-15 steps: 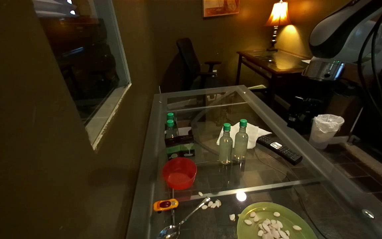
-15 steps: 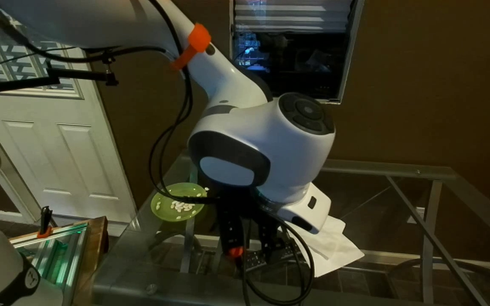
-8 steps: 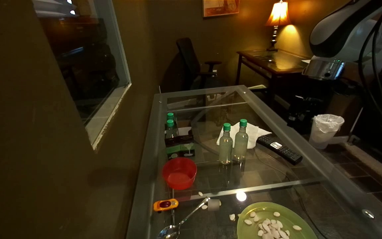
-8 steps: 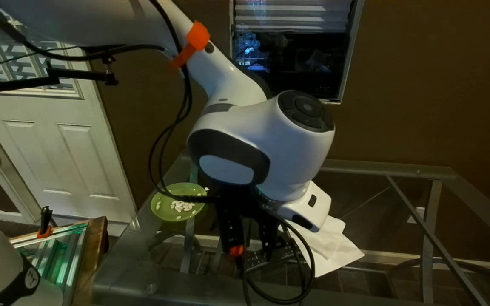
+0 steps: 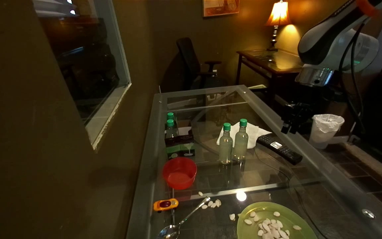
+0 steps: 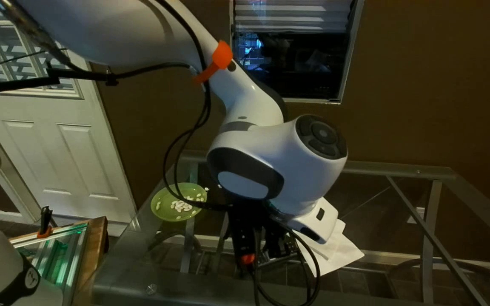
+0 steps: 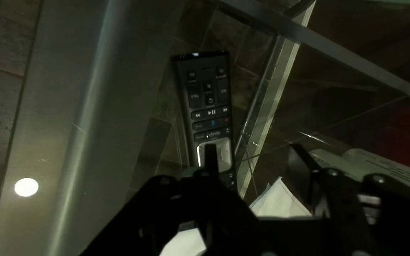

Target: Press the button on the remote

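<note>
The glass table (image 5: 332, 172) held, from the left in an exterior view, an orange toy car (image 5: 165, 205), metal spoon (image 5: 187, 218), red bowl (image 5: 179, 171), dark carton (image 5: 180, 149), two clear green-capped bottles (image 5: 225, 146), white paper (image 5: 253, 134), green plate (image 5: 288, 215) of white pieces (image 5: 270, 227), and black Xfinity remote (image 5: 279, 150), beside the paper. The gripper (image 7: 252, 147) hung near the remote, clear of it, fingers (image 7: 210, 158) apart. The wrist view alone gave legible key labels (image 7: 194, 96), TV, VOL and CH, one finger masking part of the silver pad (image 7: 224, 151). In an exterior view, a white door (image 6: 64, 144) stood at left; there only part of the remote showed past the gripper, and the bottles did not show.
</note>
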Controlling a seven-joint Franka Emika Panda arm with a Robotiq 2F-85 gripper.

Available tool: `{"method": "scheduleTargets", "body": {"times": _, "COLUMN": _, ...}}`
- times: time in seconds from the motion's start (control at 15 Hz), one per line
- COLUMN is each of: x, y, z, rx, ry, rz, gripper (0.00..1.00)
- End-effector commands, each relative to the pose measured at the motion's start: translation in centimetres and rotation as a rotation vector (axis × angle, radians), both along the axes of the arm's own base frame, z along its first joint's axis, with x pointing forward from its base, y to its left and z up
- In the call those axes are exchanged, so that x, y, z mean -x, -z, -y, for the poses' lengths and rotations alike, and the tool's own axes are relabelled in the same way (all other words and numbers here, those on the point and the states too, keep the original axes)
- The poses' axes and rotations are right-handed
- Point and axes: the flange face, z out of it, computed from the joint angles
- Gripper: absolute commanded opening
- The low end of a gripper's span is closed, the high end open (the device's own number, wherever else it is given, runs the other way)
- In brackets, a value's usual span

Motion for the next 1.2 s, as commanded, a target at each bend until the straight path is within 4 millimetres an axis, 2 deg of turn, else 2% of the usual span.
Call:
{"method": "scheduleTargets", "body": {"times": 0.0, "x": -1.9, "y": 2.0, "z": 0.0, "rx": -0.054, "ry": -0.004, "rz": 0.01, "gripper": 0.24}}
{"method": "scheduleTargets", "body": {"times": 0.2, "x": -3.3, "y": 3.6, "z": 0.0, "rx": -0.059, "ry": 0.001, "rz": 0.014, "gripper": 0.04}}
{"method": "scheduleTargets", "body": {"times": 0.27, "x": -3.6, "y": 4.2, "z": 0.1, "rx": -0.063, "ry": 0.004, "rz": 0.003, "gripper": 0.01}}
{"method": "scheduleTargets", "body": {"times": 0.73, "x": -5.4, "y": 7.2, "z": 0.6, "rx": -0.057, "ry": 0.015, "rz": -0.019, "gripper": 0.0}}
{"method": "scheduleTargets", "body": {"times": 1.13, "x": -6.3, "y": 7.6, "z": 1.0, "rx": -0.063, "ry": 0.022, "rz": -0.016, "gripper": 0.0}}
